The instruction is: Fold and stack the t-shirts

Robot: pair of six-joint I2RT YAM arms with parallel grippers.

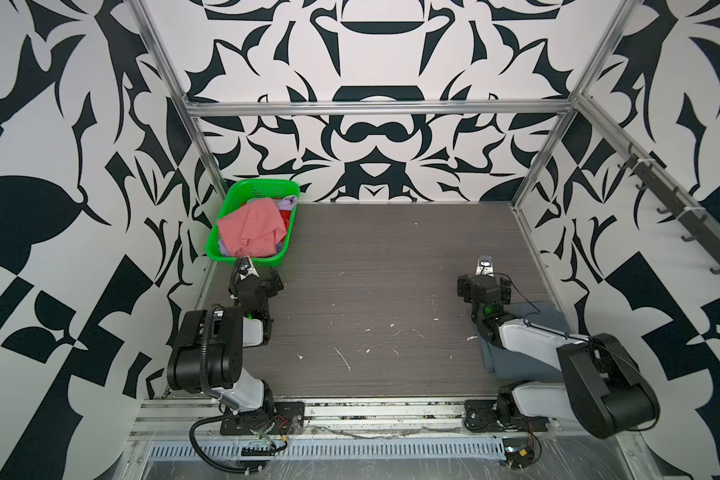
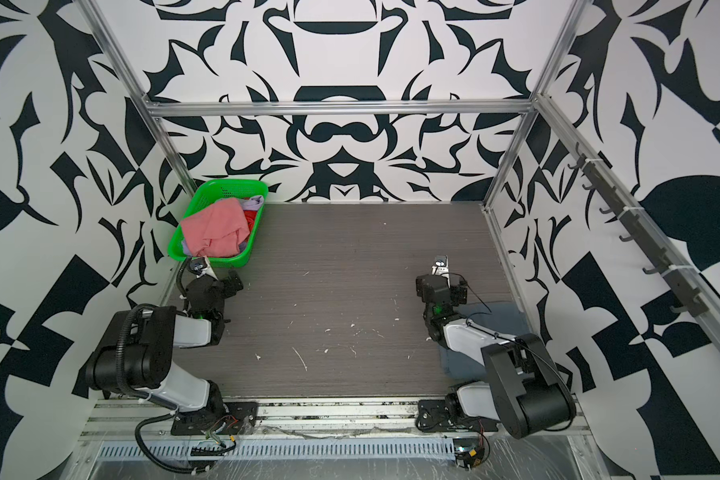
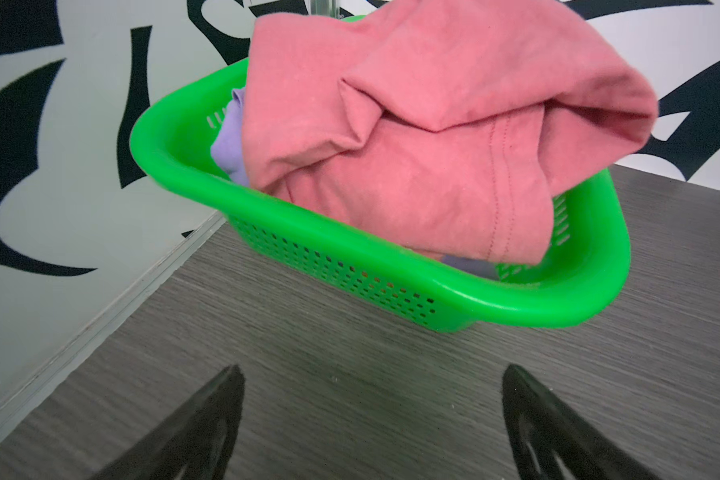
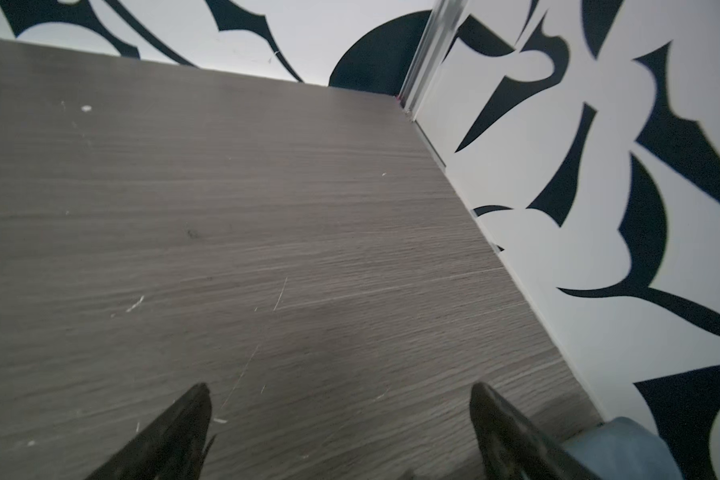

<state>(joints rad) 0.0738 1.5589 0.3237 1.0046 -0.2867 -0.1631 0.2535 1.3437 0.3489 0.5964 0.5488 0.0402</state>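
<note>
A crumpled salmon pink t-shirt [image 1: 252, 230] [image 3: 412, 137] tops the pile in the green basket [image 1: 262, 183] [image 3: 350, 245] at the far left corner. A lavender t-shirt [image 1: 288, 203] [image 3: 229, 141] and a bit of a red one [image 1: 285, 216] show under it. A folded slate blue-grey t-shirt [image 1: 551, 318] [image 2: 460, 359] [image 4: 624, 449] lies flat at the right edge, mostly under the right arm. My left gripper [image 1: 262, 276] [image 3: 371, 374] hovers open just short of the basket's near wall, holding nothing. My right gripper [image 1: 484, 277] [image 4: 339, 390] is open over bare table just beyond the blue-grey t-shirt.
The grey wood-grain table [image 1: 391, 270] is walled by patterned panels, with aluminium frame posts [image 1: 208, 158] at the corners. The basket sits against the left wall. A rail of hooks [image 1: 682, 216] runs along the right wall.
</note>
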